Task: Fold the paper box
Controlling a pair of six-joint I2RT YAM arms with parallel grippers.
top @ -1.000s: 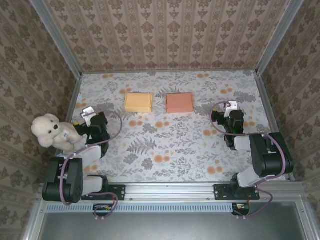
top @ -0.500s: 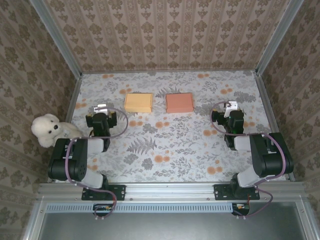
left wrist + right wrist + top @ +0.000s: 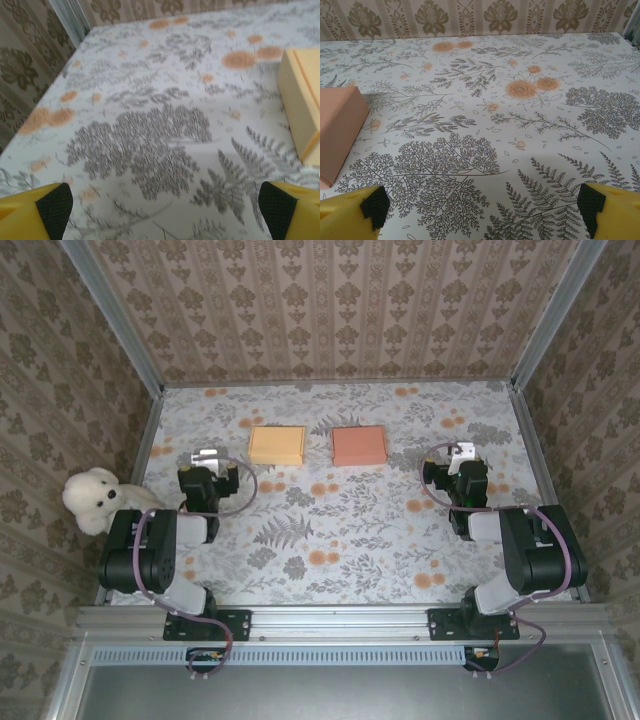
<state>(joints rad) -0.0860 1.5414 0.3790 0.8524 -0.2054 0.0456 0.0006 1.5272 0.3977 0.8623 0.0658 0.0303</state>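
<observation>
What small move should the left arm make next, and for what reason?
Probably ease the left gripper forward and slightly to its right, toward the yellow box. Its jaws stand open and empty, and the box lies ahead at the right edge of the left wrist view, apart from both fingers, so nothing is gripped yet.

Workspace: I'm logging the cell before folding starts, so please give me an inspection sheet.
Surface: floral-print table, flat, no spills seen.
Job's things: yellow box and salmon box lie flat side by side, apart, toward the far edge.
Clutter: white teddy bear beside the left arm.
Grippers: left gripper and right gripper both empty, jaws open, short of the boxes.
Cables: purple cables loop along both arms, off the boxes.
Surroundings: patterned walls on three sides.
</observation>
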